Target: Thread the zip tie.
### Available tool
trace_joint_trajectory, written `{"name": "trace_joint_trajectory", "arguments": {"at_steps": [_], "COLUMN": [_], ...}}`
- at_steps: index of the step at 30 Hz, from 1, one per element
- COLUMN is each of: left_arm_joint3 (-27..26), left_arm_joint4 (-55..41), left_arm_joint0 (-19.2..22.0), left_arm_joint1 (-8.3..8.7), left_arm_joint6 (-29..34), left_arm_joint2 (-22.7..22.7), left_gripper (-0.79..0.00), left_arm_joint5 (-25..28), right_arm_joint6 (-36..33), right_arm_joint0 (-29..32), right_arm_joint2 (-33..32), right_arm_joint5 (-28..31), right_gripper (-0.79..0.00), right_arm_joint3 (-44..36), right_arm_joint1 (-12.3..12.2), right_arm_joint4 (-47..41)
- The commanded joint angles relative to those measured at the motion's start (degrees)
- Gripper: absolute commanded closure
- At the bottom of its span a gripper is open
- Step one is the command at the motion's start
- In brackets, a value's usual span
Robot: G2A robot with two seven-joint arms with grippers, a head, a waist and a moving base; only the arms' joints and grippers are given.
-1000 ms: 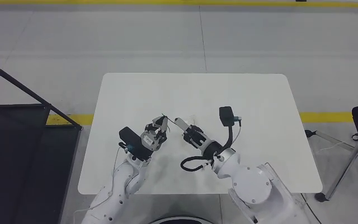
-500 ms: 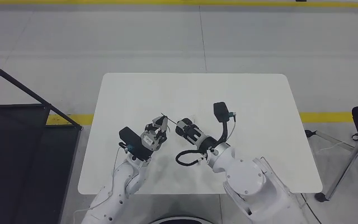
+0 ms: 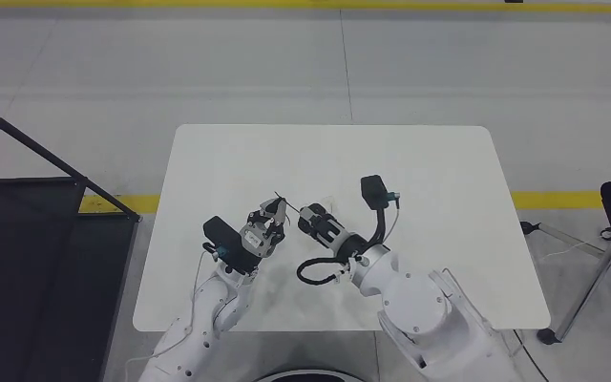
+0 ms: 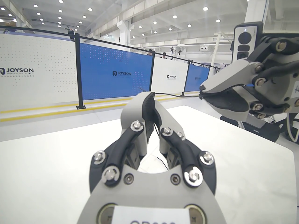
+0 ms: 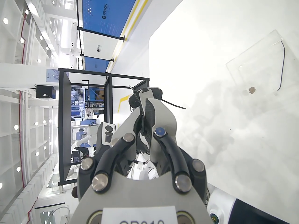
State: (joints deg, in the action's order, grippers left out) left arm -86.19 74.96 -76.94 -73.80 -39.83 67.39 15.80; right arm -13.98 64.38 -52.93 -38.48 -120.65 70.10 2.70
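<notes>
Here we see the left gripper and right gripper each pinching the black zip tie; upper right in the right wrist view lies a clear tray.

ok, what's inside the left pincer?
A thin black zip tie. It comes out at the tip of the left pincer and spans across to the right pincer, which is shut on it too. The stretch between the left pads is covered.

A clear plastic sheet lies flat on the white table, with yellow floor tape beyond.
</notes>
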Motion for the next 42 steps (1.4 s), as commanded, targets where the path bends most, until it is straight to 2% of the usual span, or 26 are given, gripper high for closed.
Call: {"name": "trace_joint_trajectory", "arguments": {"at_steps": [1, 3, 19, 30, 34, 35, 37, 42], "left_arm_joint3": [0.00, 0.00, 0.00, 0.00, 0.00, 0.00, 0.00, 0.00], "left_arm_joint4": [0.00, 0.00, 0.00, 0.00, 0.00, 0.00, 0.00, 0.00], "left_arm_joint0": [0.00, 0.00, 0.00, 0.00, 0.00, 0.00, 0.00, 0.00], "left_arm_joint1": [0.00, 0.00, 0.00, 0.00, 0.00, 0.00, 0.00, 0.00], "left_arm_joint6": [0.00, 0.00, 0.00, 0.00, 0.00, 0.00, 0.00, 0.00], "left_arm_joint2": [0.00, 0.00, 0.00, 0.00, 0.00, 0.00, 0.00, 0.00], "left_gripper": [0.000, 0.000, 0.000, 0.000, 0.000, 0.000, 0.000, 0.000], "left_arm_joint5": [0.00, 0.00, 0.00, 0.00, 0.00, 0.00, 0.00, 0.00], "right_arm_joint6": [-0.07, -0.10, -0.69, 0.55, -0.11, -0.51, -0.83, -1.15], "right_arm_joint0": [-0.01, 0.00, -0.03, 3.52, 3.91, 3.73, 3.16, 2.56], "right_arm_joint2": [0.09, 0.17, 0.70, -1.48, -1.84, -1.73, -1.50, -1.04], "right_arm_joint5": [-0.07, -0.03, -0.17, 5.98, 5.67, 4.89, 3.77, 2.79], "right_gripper": [-0.049, 0.000, 0.000, 0.000, 0.000, -0.009, -0.311, -0.317], "right_arm_joint3": [0.03, 0.05, 0.55, -0.59, -0.41, -0.28, -0.25, -0.03], "right_arm_joint1": [0.10, 0.21, 1.13, 1.41, 1.45, 1.48, 1.61, 1.91], "right_arm_joint4": [0.24, 0.53, 2.29, 0.70, 1.21, 1.54, 2.04, 2.72]}}
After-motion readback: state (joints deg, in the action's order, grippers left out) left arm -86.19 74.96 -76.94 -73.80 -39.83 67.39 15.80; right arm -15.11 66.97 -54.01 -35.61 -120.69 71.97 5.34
